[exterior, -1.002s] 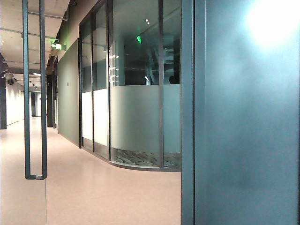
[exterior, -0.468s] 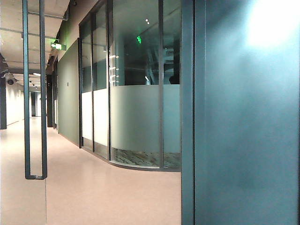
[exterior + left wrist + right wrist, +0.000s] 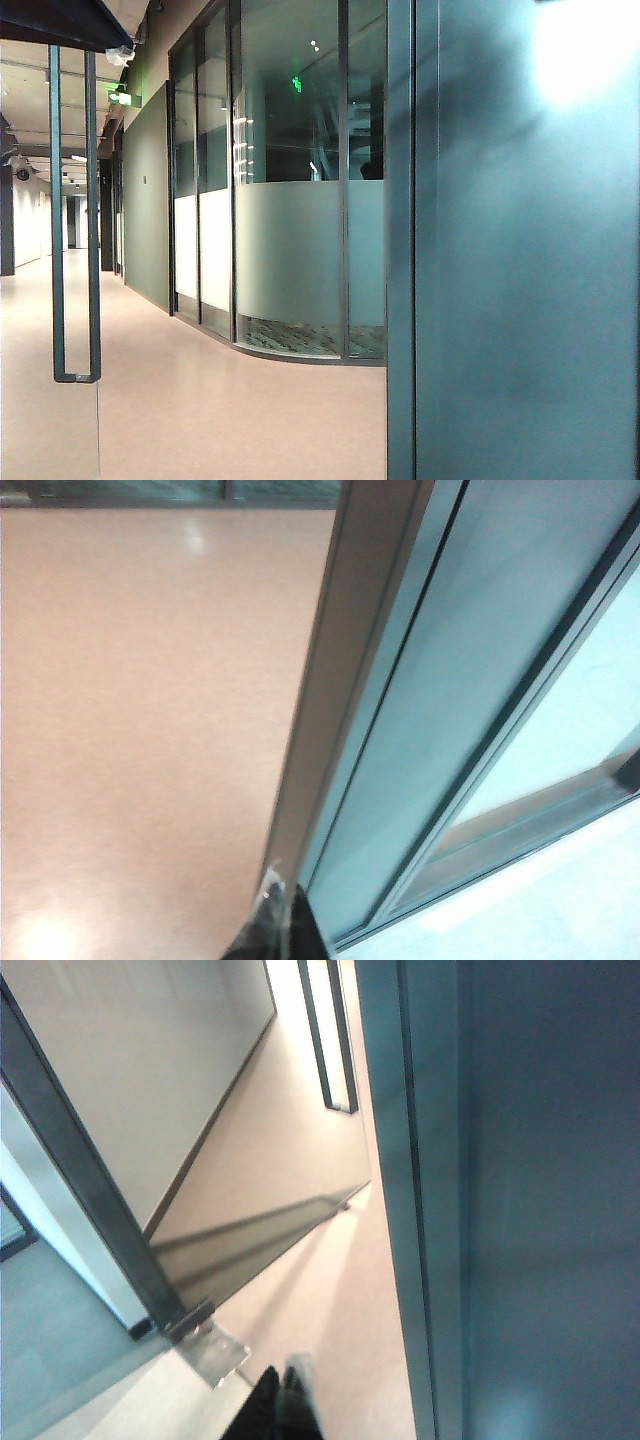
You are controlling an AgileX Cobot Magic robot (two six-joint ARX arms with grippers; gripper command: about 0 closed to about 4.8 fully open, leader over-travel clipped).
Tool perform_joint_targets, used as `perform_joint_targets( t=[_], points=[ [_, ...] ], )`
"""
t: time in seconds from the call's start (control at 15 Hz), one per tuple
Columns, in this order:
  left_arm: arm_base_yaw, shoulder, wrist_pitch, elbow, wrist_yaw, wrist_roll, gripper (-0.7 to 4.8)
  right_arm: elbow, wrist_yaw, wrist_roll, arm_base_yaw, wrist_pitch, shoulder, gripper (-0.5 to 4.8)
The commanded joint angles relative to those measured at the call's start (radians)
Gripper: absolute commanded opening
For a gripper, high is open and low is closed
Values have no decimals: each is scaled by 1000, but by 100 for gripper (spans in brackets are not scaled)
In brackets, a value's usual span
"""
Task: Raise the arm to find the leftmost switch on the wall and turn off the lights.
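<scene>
switch: not seen in any view, so its direction from the jaws can't be pinned down; presumably it's mounted somewhere higher on the wall (image 3: 530,300), above what's framed.
wall: the big blue-grey panel filling the right of the exterior view, with a grey upright (image 3: 400,300) at its edge; a bright glare patch (image 3: 580,50) is washed over its upper part.
arm: only a black sliver (image 3: 60,22) is caught at the top left corner of the exterior view, and a soft dark shadow (image 3: 450,90) is thrown across the upright and the panel's upper left. Which arm the sliver belongs to can't be told for sure; going by its side of the view, probably the left one.
left gripper: just a dark tip (image 3: 278,935) is shown at the edge of its wrist view, right beside the upright (image 3: 340,680), floor (image 3: 130,730) on the other side. Jaw opening can't be told, nothing is seen held.
right gripper: a dark tip (image 3: 280,1405) is cut off at the frame edge, near the wall (image 3: 540,1210) and its upright (image 3: 400,1210). Jaws are too cropped to call, no hold is visible.
key relation: the panel is close alongside both wrists, so the search is judged to run upward along it.
hidden: switch, both sets of fingers, most of the arm.
</scene>
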Motion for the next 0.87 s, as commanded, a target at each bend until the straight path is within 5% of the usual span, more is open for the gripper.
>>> perform_joint_targets(
  t=[0.07,0.87],
  points=[
    [-1,-1,18,2,6,-13,-5,6,23,-3,1,22,8,-1],
    [0,-40,-14,2,-8,7,-5,6,22,-3,1,15,8,-1]
  ],
)
